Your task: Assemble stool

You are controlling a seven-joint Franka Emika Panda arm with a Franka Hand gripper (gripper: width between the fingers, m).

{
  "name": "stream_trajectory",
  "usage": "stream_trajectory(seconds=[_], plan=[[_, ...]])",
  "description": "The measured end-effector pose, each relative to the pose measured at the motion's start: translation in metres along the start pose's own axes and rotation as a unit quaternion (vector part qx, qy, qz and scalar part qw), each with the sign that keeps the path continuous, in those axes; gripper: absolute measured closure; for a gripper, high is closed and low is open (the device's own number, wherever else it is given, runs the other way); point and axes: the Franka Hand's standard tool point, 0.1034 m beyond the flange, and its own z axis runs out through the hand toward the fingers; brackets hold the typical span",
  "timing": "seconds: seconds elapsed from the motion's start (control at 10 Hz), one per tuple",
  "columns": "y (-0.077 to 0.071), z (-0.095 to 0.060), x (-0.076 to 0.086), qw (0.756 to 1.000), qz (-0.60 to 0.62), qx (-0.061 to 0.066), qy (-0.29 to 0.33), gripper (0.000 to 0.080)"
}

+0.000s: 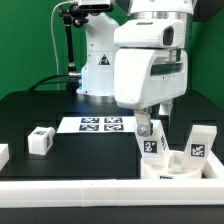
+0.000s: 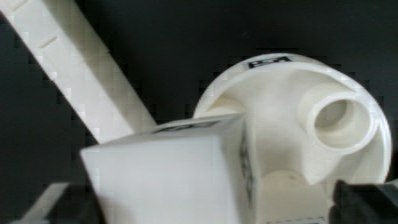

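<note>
My gripper (image 1: 152,128) is closing on a white stool leg (image 1: 152,144), which stands upright with its marker tag facing out, on the round seat disc (image 1: 168,170) at the exterior view's front right. A second leg (image 1: 200,143) stands upright at the seat's right side. In the wrist view that leg (image 2: 178,170) fills the foreground between my dark fingers (image 2: 50,205). Behind it is the seat (image 2: 267,95) with a round socket hole (image 2: 338,118). My gripper (image 2: 210,208) is only partly visible there.
A loose leg (image 1: 40,141) lies on the black table at the exterior view's left, and another white part (image 1: 2,153) sits at the left edge. The marker board (image 1: 100,124) lies mid-table. The long white border rail (image 1: 100,196) runs along the front and also shows in the wrist view (image 2: 80,70).
</note>
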Motion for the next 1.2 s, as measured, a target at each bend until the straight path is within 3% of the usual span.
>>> stream_trajectory(seconds=[0.2, 0.7, 1.2], plan=[[0.0012, -0.0003, -0.0013, 1.000, 0.001, -0.001, 0.000, 0.0459], [0.0013, 0.0000, -0.0022, 0.997, 0.076, 0.002, 0.000, 0.0459], [0.0006, 0.0013, -0.0030, 0.951, 0.310, 0.006, -0.002, 0.0459]])
